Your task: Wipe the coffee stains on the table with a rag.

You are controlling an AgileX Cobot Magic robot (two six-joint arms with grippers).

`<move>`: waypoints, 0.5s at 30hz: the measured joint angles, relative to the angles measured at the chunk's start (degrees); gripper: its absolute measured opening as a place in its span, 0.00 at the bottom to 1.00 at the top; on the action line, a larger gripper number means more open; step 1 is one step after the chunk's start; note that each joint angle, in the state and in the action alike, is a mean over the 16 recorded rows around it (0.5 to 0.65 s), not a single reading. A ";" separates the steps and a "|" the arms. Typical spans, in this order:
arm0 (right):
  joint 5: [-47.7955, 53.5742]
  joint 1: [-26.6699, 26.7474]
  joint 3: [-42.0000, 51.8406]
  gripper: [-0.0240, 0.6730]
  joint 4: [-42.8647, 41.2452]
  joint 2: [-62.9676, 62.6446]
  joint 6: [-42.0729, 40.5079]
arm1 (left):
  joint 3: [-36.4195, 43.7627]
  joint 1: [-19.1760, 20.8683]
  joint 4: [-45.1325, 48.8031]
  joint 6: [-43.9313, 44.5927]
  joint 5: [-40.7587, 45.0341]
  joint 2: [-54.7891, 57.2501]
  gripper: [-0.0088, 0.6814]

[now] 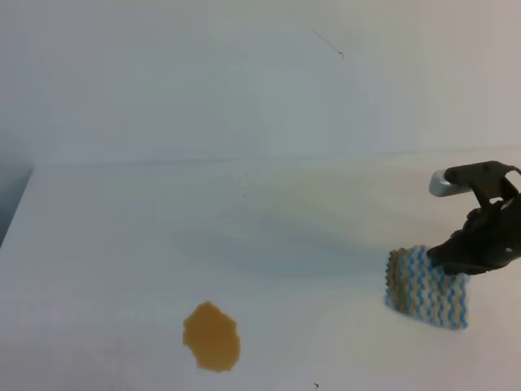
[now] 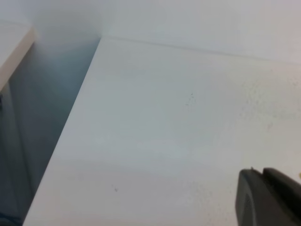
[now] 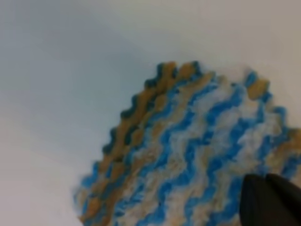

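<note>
The coffee stain point(image 1: 212, 336) is an orange-brown blotch on the white table point(image 1: 244, 220), near the front and left of centre. The rag point(image 1: 425, 289), knitted in blue, white and tan zigzags, lies at the right with its left edge curled up. My right gripper point(image 1: 453, 262) is down on the rag's upper right corner and looks shut on it. The right wrist view is partly filled by the rag point(image 3: 188, 155), with the dark fingertips point(image 3: 270, 200) close together over it. Only a dark corner of my left gripper point(image 2: 267, 200) shows, above bare table, far from both.
The table's left edge point(image 2: 70, 127) drops to a dim gap beside another pale surface point(image 2: 11, 42). A plain white wall point(image 1: 244, 73) stands behind the table. A few tiny dark specks dot the tabletop.
</note>
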 joint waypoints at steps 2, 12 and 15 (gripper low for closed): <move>-0.55 0.44 -0.53 0.04 0.64 1.70 -0.15 | 0.00 0.00 0.00 -0.02 0.00 0.00 0.01; -6.92 9.06 -2.14 0.04 3.96 6.92 -0.41 | 0.32 0.00 0.00 -0.05 -0.12 -0.20 0.01; -8.99 13.51 -3.72 0.04 5.18 8.28 -0.35 | 0.32 0.00 0.00 -0.05 -0.12 -0.20 0.01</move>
